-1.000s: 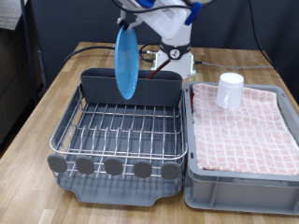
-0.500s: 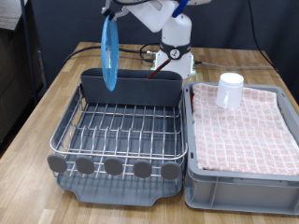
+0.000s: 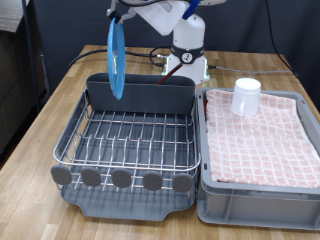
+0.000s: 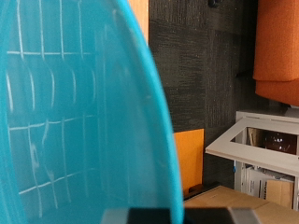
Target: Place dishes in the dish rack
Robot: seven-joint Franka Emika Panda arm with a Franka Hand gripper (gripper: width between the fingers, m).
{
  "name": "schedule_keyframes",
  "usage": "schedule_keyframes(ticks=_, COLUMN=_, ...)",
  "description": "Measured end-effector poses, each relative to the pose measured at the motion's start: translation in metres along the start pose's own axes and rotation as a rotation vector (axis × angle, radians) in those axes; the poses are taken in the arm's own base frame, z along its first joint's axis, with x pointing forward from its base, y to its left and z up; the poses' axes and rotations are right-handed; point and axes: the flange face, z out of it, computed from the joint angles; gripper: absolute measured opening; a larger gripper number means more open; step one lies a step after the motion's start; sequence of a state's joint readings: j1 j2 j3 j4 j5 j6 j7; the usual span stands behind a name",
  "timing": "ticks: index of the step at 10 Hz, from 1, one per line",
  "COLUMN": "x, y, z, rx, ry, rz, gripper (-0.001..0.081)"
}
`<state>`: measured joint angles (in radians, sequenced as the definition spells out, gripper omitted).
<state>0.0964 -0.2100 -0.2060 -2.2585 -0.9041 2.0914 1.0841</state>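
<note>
While hanging edge-on above the rear left of the dish rack (image 3: 127,140) in the exterior view, light-blue plate (image 3: 116,57) stands nearly upright, lower rim below the top of the grey caddy (image 3: 140,95) and just in front of it or touching; cannot tell which. Gripped at its top rim by the hand (image 3: 124,12), closed on it near the exterior view's top, white arm reaching in from the right. Fills most of the wrist view as a broad turquoise curve (image 4: 75,121), with faint pale grid lines showing on its surface. Dish rack rests on the wooden worktop (image 3: 60,110), silver wire grid bare, round grey discs (image 3: 121,179) lined along its front edge. White cup (image 3: 246,97) stands upside down on the pink checked cloth (image 3: 260,140) lining the grey bin (image 3: 250,205), just beside the rack at the exterior view's right. Wooden spoon's handle sticks out of the grey caddy in the exterior view.
</note>
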Motion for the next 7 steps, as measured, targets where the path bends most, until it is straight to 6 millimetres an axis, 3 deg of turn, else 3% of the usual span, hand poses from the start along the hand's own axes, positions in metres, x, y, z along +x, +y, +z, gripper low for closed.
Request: schedule_keyframes(ticks=7, x=-0.006, y=-0.022, z=0.047, rx=-0.057, ry=0.038, rz=-0.052, gripper=0.0018)
